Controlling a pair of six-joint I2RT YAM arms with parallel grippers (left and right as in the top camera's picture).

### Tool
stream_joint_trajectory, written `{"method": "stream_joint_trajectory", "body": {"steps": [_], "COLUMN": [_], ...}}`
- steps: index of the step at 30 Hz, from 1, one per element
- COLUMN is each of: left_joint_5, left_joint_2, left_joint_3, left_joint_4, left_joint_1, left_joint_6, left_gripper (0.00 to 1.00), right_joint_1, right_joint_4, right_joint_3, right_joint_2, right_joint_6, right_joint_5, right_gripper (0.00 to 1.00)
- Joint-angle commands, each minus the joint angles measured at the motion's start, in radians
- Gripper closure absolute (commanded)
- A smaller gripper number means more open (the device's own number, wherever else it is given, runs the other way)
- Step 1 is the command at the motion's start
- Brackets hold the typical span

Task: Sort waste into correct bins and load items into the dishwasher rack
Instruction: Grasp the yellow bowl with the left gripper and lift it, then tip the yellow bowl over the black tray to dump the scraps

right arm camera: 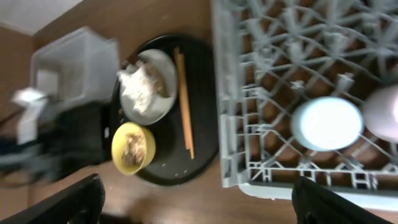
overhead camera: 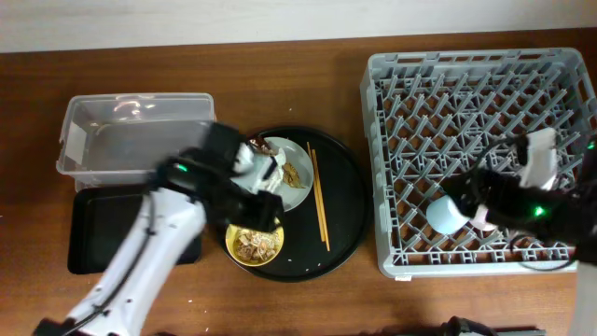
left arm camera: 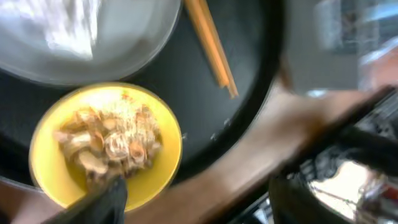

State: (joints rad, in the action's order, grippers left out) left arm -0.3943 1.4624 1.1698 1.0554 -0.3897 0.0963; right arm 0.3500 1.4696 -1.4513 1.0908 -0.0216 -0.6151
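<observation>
Your left fingers (left arm camera: 109,199) are spread wide and hold nothing, one dark tip hanging over the near edge of the yellow bowl (left arm camera: 163,163), which sits on the near side of the round black tray (overhead camera: 345,201). The bowl is heaped with brownish food scraps (left arm camera: 109,143). Just beyond it on the far side lies the pale grey plate (left arm camera: 124,56) with the crumpled napkin (overhead camera: 270,168) on top, and the chopsticks (left arm camera: 209,46) lie to the right. The step in hand looks to be taking up the bowl so its scraps can go to a bin. To do it well, bring one finger inside the rim and one outside, away from the heap. Close firmly on the wall and lift level so nothing spills onto the tray. Both bins wait to the left on the worktop (overhead camera: 280,93): the clear tub (overhead camera: 93,140) farther back and the shallow black tray (overhead camera: 93,233) nearer. Pass low over the bin's rim before tipping. Your right fingers (right arm camera: 74,202) are also spread and empty, above the near part of the dishwasher rack (overhead camera: 392,93). The blue cup (right arm camera: 328,122) and the pink cup (right arm camera: 382,112) already sit there side by side. Keep that arm off them while the left one works.
</observation>
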Motion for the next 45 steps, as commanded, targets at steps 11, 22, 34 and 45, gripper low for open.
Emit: {"method": "stream_joint_trajectory", "body": {"steps": [11,22,34,45], "left_joint_5": [0.481,0.475,0.125,-0.862], "left_joint_2": [0.032,0.165,-0.116,0.178], "left_joint_3": [-0.274,-0.211,0.011,-0.175], "left_joint_4": [-0.371,-0.357,-0.018,0.091], "left_joint_1": [-0.291,-0.327,0.15,0.942], "left_joint_6": [0.392,0.372,0.166,-0.545], "left_gripper": [0.67,1.0,1.0,1.0], "right_joint_1": [-0.167,-0.167,-0.167,-0.167], "right_joint_4": [0.009,0.009,0.008,0.008], "right_joint_3": [-0.011,-0.011,-0.011,-0.011], "right_joint_2": [0.028,0.039,0.039,0.039], "right_joint_6": [-0.027,-0.027,-0.027,-0.026], "right_joint_5": [-0.027,0.013,0.025,0.024], "right_gripper": [0.02,0.02,0.02,0.02]}}
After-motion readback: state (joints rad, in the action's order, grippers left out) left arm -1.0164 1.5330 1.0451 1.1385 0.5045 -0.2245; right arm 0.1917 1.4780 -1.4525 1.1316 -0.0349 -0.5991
